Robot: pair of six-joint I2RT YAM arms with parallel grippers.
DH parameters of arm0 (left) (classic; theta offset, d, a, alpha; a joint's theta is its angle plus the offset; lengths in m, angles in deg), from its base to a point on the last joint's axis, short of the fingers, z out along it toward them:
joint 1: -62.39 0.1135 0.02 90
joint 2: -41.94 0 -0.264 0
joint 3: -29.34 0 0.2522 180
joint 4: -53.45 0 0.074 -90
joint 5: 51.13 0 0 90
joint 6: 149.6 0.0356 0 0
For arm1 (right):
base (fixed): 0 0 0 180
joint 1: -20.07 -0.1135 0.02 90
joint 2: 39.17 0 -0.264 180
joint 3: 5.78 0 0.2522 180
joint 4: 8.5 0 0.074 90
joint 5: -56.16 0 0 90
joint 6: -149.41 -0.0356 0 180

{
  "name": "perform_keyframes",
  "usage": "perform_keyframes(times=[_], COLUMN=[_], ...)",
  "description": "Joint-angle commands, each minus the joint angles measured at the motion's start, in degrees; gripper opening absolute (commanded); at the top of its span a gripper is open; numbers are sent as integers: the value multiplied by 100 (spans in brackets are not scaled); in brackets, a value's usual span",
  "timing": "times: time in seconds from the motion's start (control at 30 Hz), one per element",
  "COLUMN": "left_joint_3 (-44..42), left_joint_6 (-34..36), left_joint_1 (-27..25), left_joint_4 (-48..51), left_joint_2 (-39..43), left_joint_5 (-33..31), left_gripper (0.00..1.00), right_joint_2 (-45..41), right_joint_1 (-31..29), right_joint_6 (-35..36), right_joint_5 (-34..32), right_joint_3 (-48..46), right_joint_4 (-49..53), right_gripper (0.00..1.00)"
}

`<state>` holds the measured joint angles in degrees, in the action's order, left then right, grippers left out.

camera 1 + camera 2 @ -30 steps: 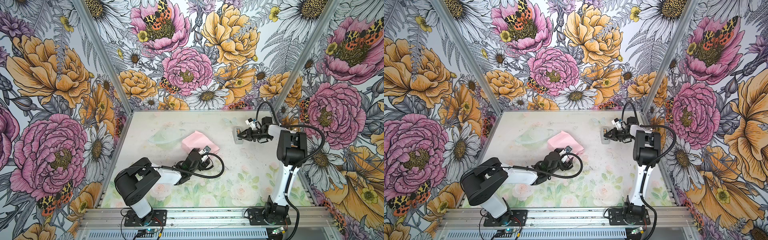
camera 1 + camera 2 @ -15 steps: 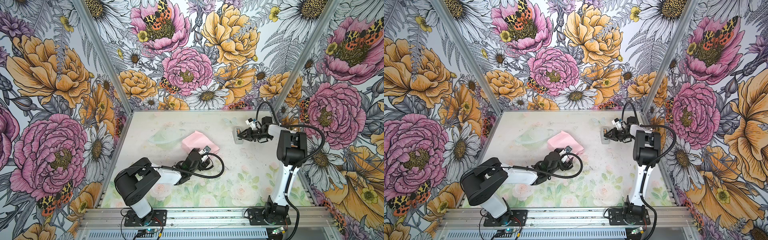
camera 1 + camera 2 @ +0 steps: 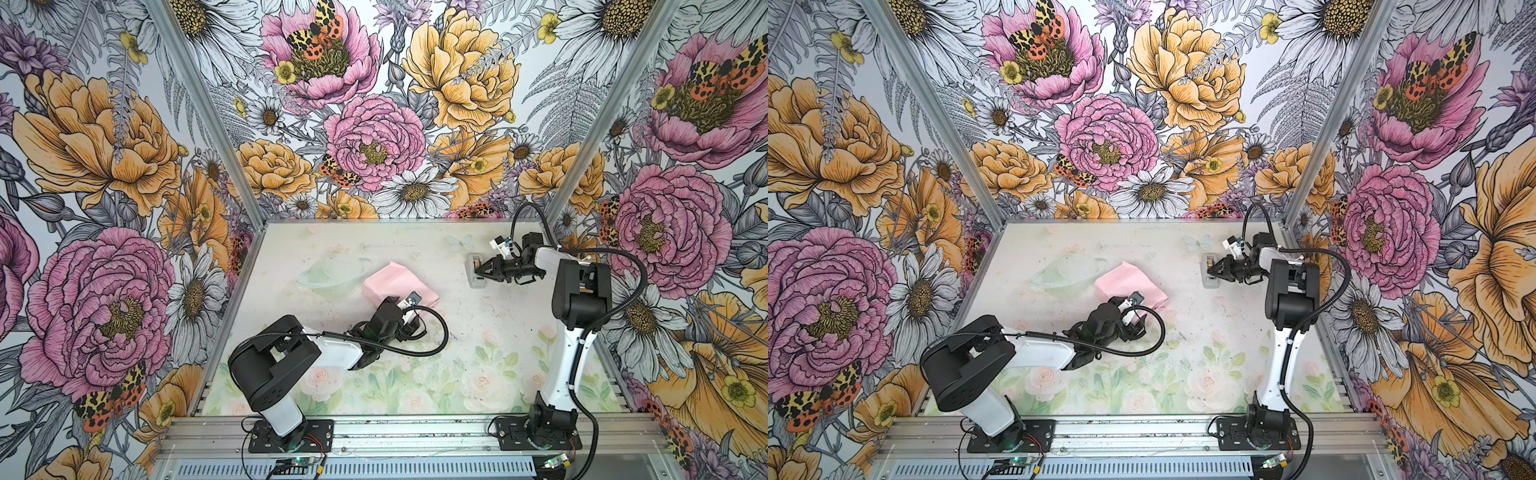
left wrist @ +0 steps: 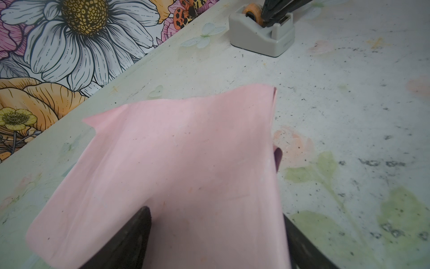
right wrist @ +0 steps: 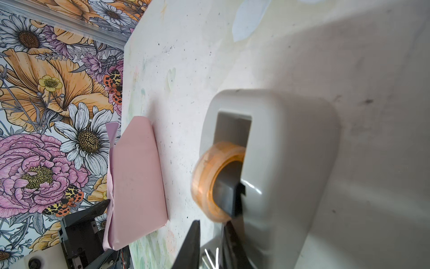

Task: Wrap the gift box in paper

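Centrally, the left fingers [image 4: 216, 240] stand wide around the pink paper [image 3: 399, 284] parcel; upper right, the right fingers [image 5: 210, 244], nearly closed, pinch at the tape dispenser [image 3: 476, 272].

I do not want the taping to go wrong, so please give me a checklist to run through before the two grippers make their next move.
1. Pale pink creased paper covers the gift box: ok; no box shows.
2. Left gripper straddles the wrapped bundle: ok; firm hold: cannot tell.
3. Right gripper sits at the small grey plastic tape dispenser: ok.
4. Tape end between its nearly shut jaws: cannot tell.
5. Paper ends closed: not ok; corner flaps stick out.
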<state>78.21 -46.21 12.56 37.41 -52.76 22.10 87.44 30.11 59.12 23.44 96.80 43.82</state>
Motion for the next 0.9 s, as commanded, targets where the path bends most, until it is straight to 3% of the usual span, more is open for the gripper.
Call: perform_keyframes(times=[0.0,0.87], left_joint_3=[-122,-145], left_joint_6=[-108,-110], left_joint_1=[87,97], left_joint_4=[339,396], left_joint_2=[84,127], left_joint_5=[95,61], left_gripper=[79,78], right_joint_2=[232,-131], right_joint_1=[-51,10], right_joint_6=[149,224], right_joint_5=[-131,347], right_joint_3=[92,-77], right_joint_4=[169,161], right_gripper=[19,4])
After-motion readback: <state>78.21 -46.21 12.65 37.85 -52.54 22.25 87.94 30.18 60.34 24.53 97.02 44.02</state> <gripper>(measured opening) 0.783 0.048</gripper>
